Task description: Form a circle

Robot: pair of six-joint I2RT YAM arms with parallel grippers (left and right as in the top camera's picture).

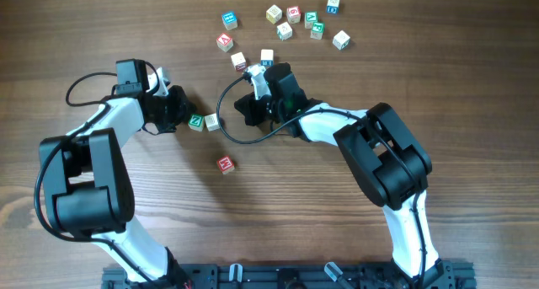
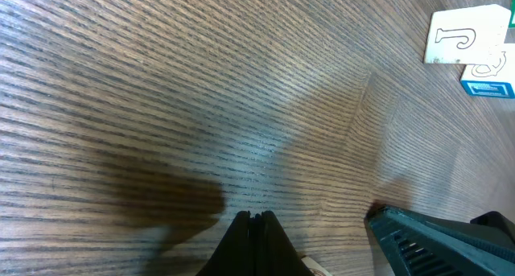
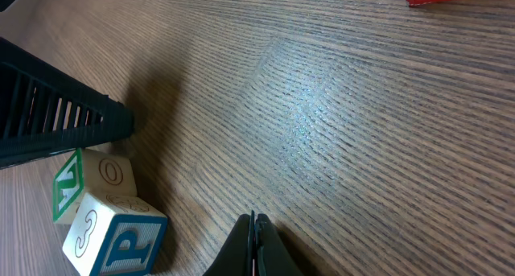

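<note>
Scattered blocks (image 1: 285,30), left arm (image 1: 114,120), right arm (image 1: 337,125), table (image 1: 472,95)

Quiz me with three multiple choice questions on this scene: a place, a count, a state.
1. The red block lies: A in the far cluster; B alone on the table; C in a gripper.
2. Blocks right by the left gripper: A none; B five; C two.
3. The right gripper is: A shut, empty; B wide open; C holding a block.
1 B: it sits apart from all others. 2 C: a green block and a pale block lie there. 3 A: its fingers meet, nothing between.
</note>
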